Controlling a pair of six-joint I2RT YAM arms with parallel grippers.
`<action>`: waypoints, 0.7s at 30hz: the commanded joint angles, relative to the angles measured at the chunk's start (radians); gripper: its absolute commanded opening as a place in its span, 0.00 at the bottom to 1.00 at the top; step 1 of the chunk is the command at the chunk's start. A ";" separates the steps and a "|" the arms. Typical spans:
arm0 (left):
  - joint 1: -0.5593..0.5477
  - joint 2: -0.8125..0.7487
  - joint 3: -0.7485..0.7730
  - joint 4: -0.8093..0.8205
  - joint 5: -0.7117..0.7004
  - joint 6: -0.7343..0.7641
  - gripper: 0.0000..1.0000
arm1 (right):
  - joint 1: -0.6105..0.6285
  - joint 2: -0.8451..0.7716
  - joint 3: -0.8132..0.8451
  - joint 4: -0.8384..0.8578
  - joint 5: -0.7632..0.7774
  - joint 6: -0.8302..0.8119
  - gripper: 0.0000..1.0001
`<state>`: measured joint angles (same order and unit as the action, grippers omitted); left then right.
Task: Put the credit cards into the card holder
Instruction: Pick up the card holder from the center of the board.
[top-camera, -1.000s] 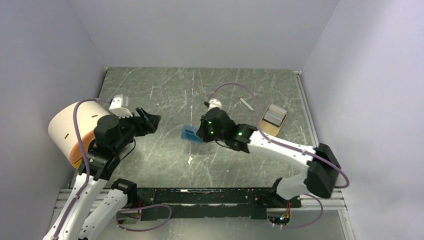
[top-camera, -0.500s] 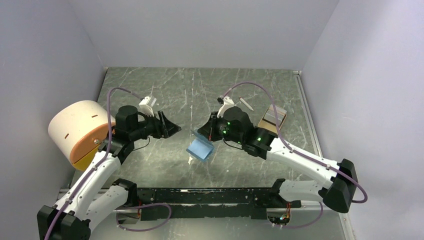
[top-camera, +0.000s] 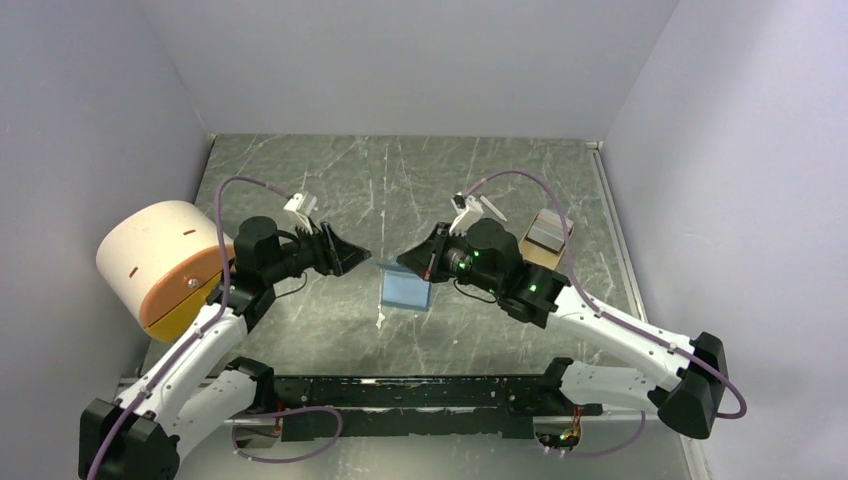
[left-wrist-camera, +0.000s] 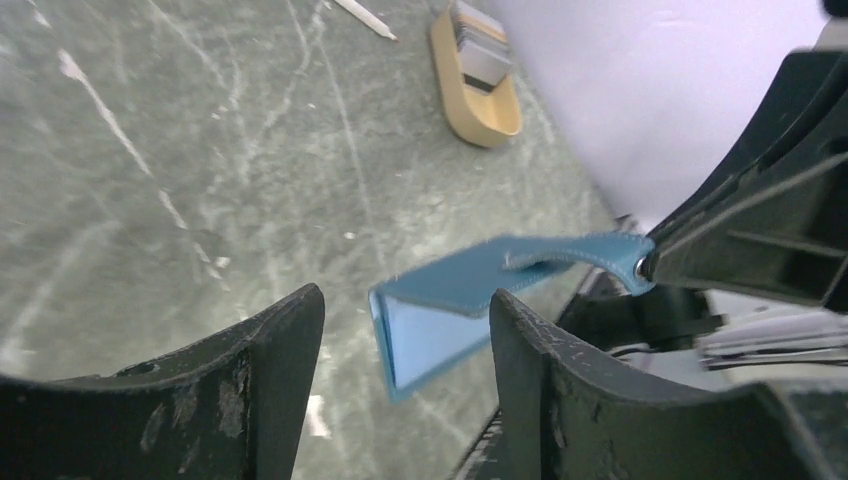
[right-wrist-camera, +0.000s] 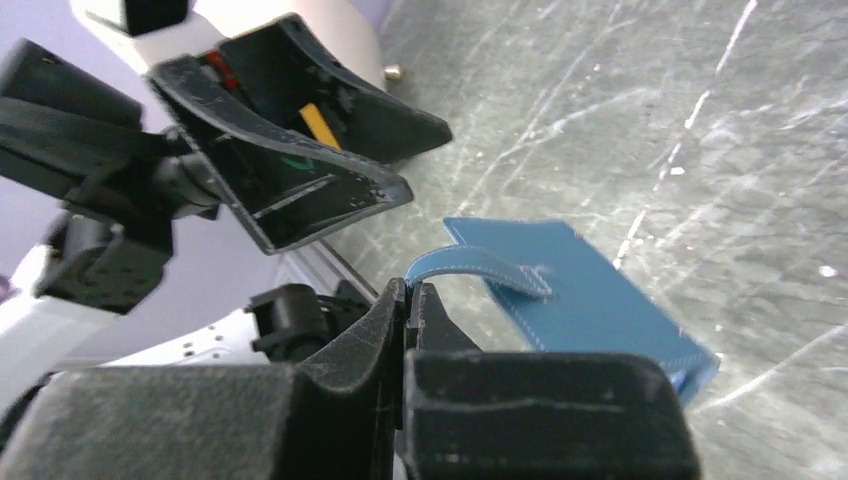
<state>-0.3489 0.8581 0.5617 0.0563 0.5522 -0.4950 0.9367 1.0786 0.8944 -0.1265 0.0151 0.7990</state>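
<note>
Mid-table, right gripper (right-wrist-camera: 405, 300) pinched shut on snap tab (right-wrist-camera: 470, 268); card holder (top-camera: 405, 290) hangs from it, apparently off the surface. Opposite, left gripper (top-camera: 352, 256) partly open and empty, just short of holder's near edge. Best: take one flap squarely, spread gently. Far right, credit cards (left-wrist-camera: 478, 55) stacked in tan tray (left-wrist-camera: 480, 120); open table between.

Teal-blue card holder (top-camera: 405, 290): folding case, stitched edge, snap tab. Folded, gaping slightly at one end, paler blue interior visible there. Hangs by tab, tab pinched between right fingers (right-wrist-camera: 440, 325). Body tilted, over middle of surface (top-camera: 330, 190); contact with surface not discernible. Grey-pale credit cards (top-camera: 547, 232): stacked in tan tray (top-camera: 535, 258), far right, well apart from card holder.
</note>
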 joint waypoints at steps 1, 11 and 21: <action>-0.004 0.030 -0.029 0.152 0.102 -0.289 0.67 | -0.009 -0.065 -0.042 0.161 0.026 0.119 0.00; -0.004 -0.121 -0.149 0.362 0.026 -0.555 0.83 | -0.009 -0.083 0.016 0.252 0.096 0.188 0.00; -0.004 -0.094 -0.273 0.587 0.005 -0.714 1.00 | -0.009 -0.044 0.123 0.279 0.160 0.168 0.00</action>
<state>-0.3489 0.7574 0.3195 0.4980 0.5797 -1.1442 0.9352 1.0271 0.9619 0.1013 0.1329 0.9661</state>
